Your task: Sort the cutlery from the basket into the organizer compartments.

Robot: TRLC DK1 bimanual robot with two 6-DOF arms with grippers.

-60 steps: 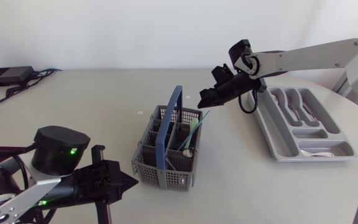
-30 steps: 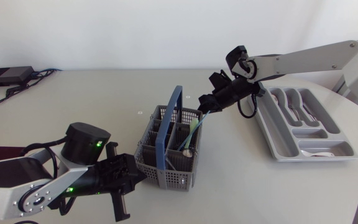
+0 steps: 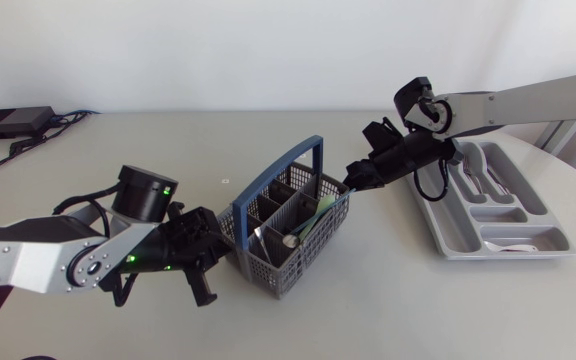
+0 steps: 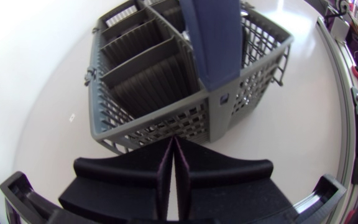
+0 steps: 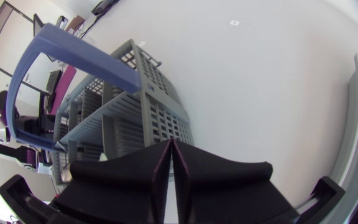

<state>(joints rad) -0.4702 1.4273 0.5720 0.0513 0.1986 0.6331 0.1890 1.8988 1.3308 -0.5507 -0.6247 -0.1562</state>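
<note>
Basket (image 3: 268, 262) — left claw (image 3: 222, 246), right claw (image 3: 350, 182) at opposite ends, both pinched closed

Pale matte table (image 3: 168, 150), evenly lit; black box (image 3: 13, 122) (cables (image 3: 68, 118) trailing) at far left corner.

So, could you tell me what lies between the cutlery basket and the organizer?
In the head view, only the right gripper and its arm hang over that stretch; the tabletop from cutlery basket to organizer is bare.
</note>
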